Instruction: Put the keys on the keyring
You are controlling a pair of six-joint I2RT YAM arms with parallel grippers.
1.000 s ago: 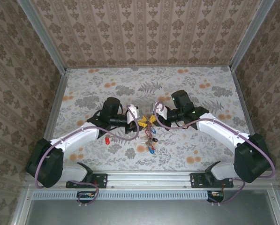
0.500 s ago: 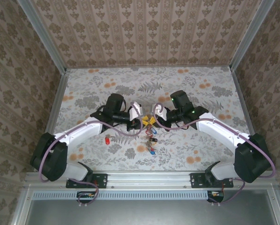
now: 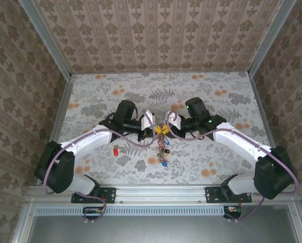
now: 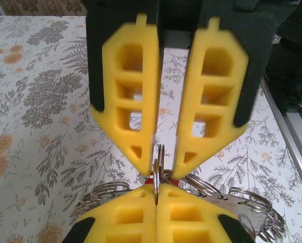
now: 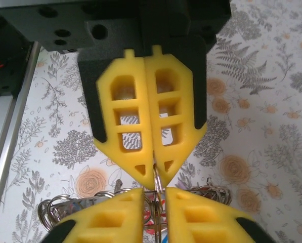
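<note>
While the left gripper w/ its yellow foam pads is squeezed shut on one thin wire loop of the keyring, a pale grey flat ring w/ lots of little silver loops round its rim, the right gripper faces it from the other side w/ its pads just a little apart, one on each side of that same loop. Both are up off the table, in the middle, & the keyring is right b/w them

I think the job now is to get a good hold from both sides so a key can slide on. The left gripper should hold tight, b/c the loop is very thin & could slip or twist. The right gripper should close slow & straight on the loop, not on the other pads. No tugging, or the bunch may swing

Small metal keys w/ coloured heads sit in a bunch just near of where the grippers meet; can't tell if they hang or lie flat. One red key lies alone on the table, to the left

The table has a pale top w/ grey leaves & orange flowers. Brown flowery wallpaper stands on the left, right & far sides, & a metal rail runs along the near edge
</note>
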